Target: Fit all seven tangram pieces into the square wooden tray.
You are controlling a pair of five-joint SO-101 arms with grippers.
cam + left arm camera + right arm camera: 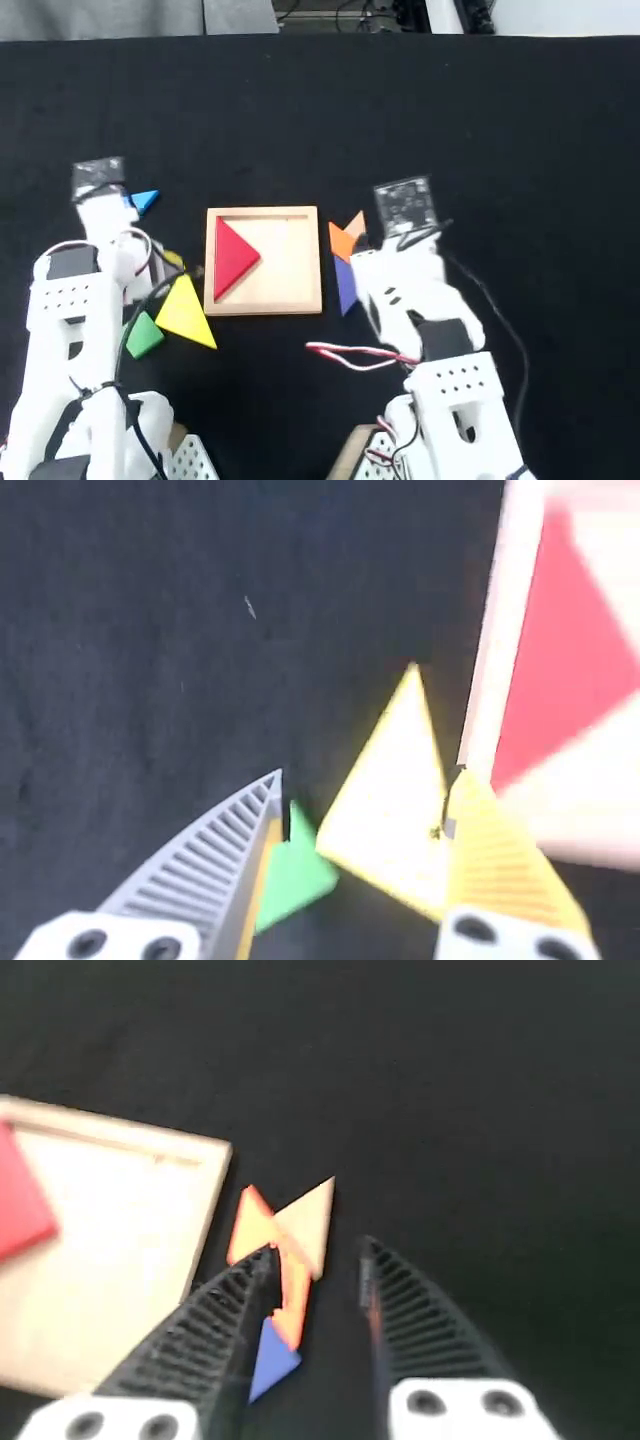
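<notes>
Spread wide, the left gripper (370, 780) hangs over the yellow triangle (390, 800). Its yellow finger hangs over one edge, while the grey finger stands apart from the triangle, with the green piece (295, 875) just beside it. The right gripper (318, 1250) is also open and higher up over the orange piece (280, 1235), pinching nothing, and a blue piece (270, 1360) lies close behind it.

From where I stand, the tray (265, 302) sits mid-table with just the red triangle (232, 258) laid in it, on the 9 o'clock side. The yellow triangle lies off the tray at about 8 o'clock and the green piece lies beyond it. A small blue triangle (146, 200) is out at 10 o'clock, the orange piece is at 3 o'clock, and the other blue piece is at 4 o'clock.

It looks like early going, with the orange piece next up. The right fingers would need to close squarely on its edges, lift it over the rim towards 9 o'clock, and turn it to sit flat beside the red triangle.
</notes>
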